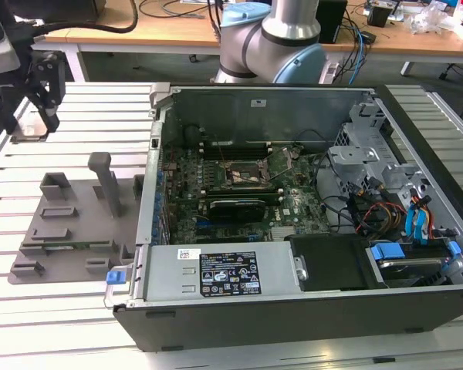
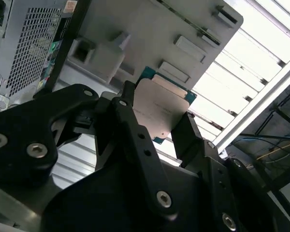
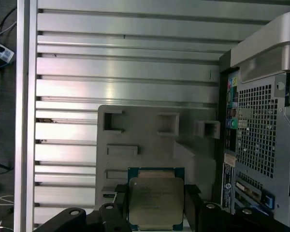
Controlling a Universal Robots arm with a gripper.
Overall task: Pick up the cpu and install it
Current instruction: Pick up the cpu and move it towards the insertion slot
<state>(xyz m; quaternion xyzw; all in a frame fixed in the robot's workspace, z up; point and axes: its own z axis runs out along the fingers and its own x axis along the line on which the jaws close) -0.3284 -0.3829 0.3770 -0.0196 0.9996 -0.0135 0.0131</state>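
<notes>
Hand point(image 2: 157, 126): closed on the cpu point(image 2: 160, 110); in both wrist views a black finger point(image 2: 131, 118) presses each of two opposite edges.
Cpu: held in the hand, silver-grey top facing the wrist cameras, clear of the surfaces behind it.
Hand position: in the exterior view it hangs at the far left, above the slatted counter point(image 1: 77, 324).
Holder tray point(image 1: 69, 223): grey, lying on the counter, near the hand but apart from it; it appears behind the cpu in both wrist views.
Computer case point(image 1: 309, 308): open, just beside the tray on the exterior view's right.
Socket point(image 1: 247, 176): on the motherboard inside the case, well apart from the hand.
</notes>
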